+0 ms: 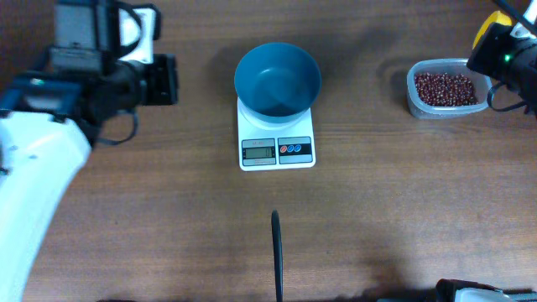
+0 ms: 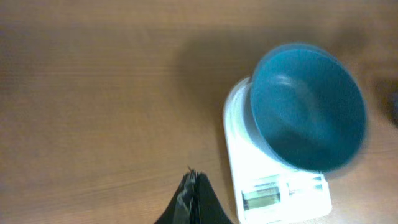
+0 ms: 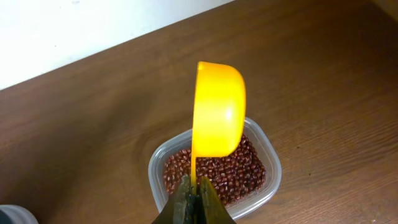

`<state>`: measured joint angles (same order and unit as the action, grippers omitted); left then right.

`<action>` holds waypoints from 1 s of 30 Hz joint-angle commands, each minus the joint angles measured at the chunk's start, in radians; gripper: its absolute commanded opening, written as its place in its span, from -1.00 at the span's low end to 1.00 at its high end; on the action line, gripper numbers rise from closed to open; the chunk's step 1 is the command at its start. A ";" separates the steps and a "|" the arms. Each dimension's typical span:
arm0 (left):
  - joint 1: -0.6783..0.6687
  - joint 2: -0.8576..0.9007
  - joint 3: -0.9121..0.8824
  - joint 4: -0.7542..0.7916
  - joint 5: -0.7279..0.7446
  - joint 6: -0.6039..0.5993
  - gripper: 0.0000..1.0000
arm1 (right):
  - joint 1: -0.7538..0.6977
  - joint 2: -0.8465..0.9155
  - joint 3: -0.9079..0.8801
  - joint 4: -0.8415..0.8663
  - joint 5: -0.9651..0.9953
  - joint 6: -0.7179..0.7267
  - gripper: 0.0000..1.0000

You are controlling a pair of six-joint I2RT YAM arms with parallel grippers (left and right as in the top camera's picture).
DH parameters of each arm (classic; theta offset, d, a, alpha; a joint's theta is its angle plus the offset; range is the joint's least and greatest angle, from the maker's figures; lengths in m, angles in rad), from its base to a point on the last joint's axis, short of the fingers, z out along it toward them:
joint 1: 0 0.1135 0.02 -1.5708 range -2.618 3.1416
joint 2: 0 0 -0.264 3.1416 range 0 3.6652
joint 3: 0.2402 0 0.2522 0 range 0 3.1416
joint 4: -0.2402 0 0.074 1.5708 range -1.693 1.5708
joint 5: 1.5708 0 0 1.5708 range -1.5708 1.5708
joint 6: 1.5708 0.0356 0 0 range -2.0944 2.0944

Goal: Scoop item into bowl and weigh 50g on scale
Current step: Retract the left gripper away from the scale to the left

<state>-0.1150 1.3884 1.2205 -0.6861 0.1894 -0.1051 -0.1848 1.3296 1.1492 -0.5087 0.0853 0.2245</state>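
The blue bowl (image 1: 277, 80) sits empty on the white scale (image 1: 276, 144) at the table's middle; both also show in the left wrist view, bowl (image 2: 308, 115) and scale (image 2: 280, 193). The reddish-brown beans (image 1: 446, 87) fill a clear tub (image 1: 415, 96) at the right. My right gripper (image 3: 194, 186) is shut on the handle of a yellow scoop (image 3: 217, 109), held above the beans (image 3: 217, 171) in the tub (image 3: 158, 165). My left gripper (image 2: 194, 180) is shut and empty, above bare table left of the scale.
A thin black rod (image 1: 276, 252) stands at the front middle of the wooden table. The table's back edge and a white wall (image 3: 93, 31) lie behind the tub. My left arm (image 1: 92, 75) fills the far left.
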 commanded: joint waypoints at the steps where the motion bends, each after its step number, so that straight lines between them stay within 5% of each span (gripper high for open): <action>1: 0.029 -0.024 0.148 -0.251 0.234 0.261 -0.91 | -0.007 0.001 0.018 0.003 -0.024 -0.008 -0.92; 3: -0.014 -0.024 0.222 -0.423 0.233 0.426 -0.69 | -0.007 0.001 0.018 0.003 -0.092 -0.008 -0.92; 6: -0.053 -0.024 0.274 -0.551 0.233 0.489 -0.69 | -0.006 0.001 0.018 -0.011 -0.187 -0.008 -0.92; 7: -0.053 -0.025 0.275 -0.561 0.233 0.489 -0.29 | -0.006 0.001 0.018 -0.022 -0.192 -0.008 -0.92; 8: -0.053 -0.025 0.274 -0.561 0.233 0.489 0.97 | -0.006 0.001 0.018 -0.038 -0.191 -0.008 -0.92; 12: -0.055 -0.025 0.274 -0.601 0.235 0.501 0.97 | -0.006 0.001 0.018 -0.089 -0.191 -0.008 -0.92; 15: -0.062 -0.035 0.274 -0.679 0.233 0.727 0.97 | -0.006 0.001 0.018 -0.145 -0.191 -0.011 -0.92; 19: -0.062 -0.035 0.274 -0.685 0.234 0.734 0.97 | -0.006 -0.002 0.018 -0.209 -0.310 -0.164 -0.92; 30: -0.062 -0.035 0.274 -0.695 0.268 0.844 0.97 | -0.007 -0.068 0.022 -0.279 -0.413 -0.160 -0.92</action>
<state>-0.1738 1.3720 1.4776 -1.3804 0.4305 0.7002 -0.1864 1.2892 1.1503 -0.7849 -0.2657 0.0704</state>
